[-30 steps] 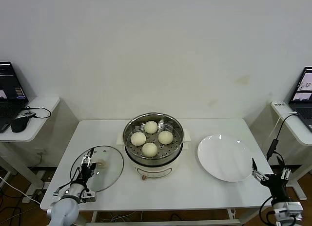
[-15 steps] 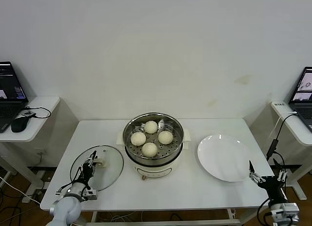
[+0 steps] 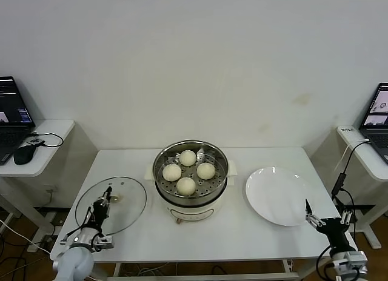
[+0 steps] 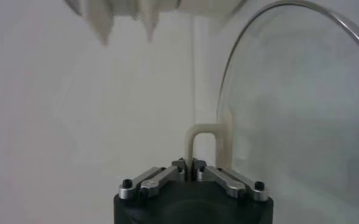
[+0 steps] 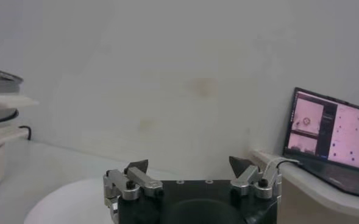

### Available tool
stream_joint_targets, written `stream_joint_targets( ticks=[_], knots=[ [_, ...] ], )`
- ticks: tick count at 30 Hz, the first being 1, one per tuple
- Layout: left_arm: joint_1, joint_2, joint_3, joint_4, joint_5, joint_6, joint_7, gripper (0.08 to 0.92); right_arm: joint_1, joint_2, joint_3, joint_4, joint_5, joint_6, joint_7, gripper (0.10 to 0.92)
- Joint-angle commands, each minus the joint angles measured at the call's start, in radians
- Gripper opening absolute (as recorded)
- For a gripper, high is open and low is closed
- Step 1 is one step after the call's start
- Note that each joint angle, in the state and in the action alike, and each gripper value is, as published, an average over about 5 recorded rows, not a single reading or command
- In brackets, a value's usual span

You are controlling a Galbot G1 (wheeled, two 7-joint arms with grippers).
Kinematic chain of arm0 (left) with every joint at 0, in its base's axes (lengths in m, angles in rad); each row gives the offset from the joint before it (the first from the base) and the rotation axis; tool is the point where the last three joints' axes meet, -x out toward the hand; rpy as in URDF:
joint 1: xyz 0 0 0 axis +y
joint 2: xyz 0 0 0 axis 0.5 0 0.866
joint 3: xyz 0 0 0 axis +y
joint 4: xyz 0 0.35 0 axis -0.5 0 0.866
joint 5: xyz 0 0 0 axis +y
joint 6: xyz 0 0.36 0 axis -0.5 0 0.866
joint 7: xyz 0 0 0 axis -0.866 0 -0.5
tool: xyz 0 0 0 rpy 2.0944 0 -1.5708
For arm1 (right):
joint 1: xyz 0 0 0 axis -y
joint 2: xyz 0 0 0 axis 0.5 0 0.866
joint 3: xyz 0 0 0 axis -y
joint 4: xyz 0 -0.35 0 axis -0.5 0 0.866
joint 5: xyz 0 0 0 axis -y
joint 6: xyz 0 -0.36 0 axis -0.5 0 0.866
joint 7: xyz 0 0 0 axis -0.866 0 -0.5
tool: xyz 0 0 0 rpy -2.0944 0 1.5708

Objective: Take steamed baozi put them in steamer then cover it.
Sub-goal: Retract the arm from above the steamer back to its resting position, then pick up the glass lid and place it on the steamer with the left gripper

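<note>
Left gripper (image 3: 102,202) clamps cover (image 3: 111,205) handle (lid tilted up); four steamed baozi (image 3: 186,185) in steamer (image 3: 190,172); right gripper (image 3: 326,219) wide open, beside plate (image 3: 279,195).

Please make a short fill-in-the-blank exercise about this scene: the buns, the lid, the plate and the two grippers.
1. The steamer holds ____ baozi.
2. The left gripper is shut on the handle of the ____.
3. The white plate carries ____ baozi.
4. The right gripper, near the plate, has its fingers ____.

Missing words: four; cover; no; open
</note>
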Motion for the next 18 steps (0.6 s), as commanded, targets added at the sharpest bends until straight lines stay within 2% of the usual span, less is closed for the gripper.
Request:
stream_joint_targets(
  ticks=[1, 10, 18],
  knots=[
    [0.118, 0.066, -0.085, -0.332, -0.073, 0.112, 0.088, 0.128, -0.004, 0.000, -0.006, 0.007, -0.010, 0.002, -0.003, 0.823],
    [0.096, 0.139, -0.089, -0.517, -0.126, 0.242, 0.237, 0.128, -0.024, 0.007, -0.029, 0.017, -0.042, 0.009, -0.003, 0.823],
    [0.022, 0.201, 0.059, -0.580, -0.228, 0.350, 0.277, 0.128, -0.014, 0.024, -0.056, 0.011, -0.094, 0.011, 0.005, 0.823]
  ],
)
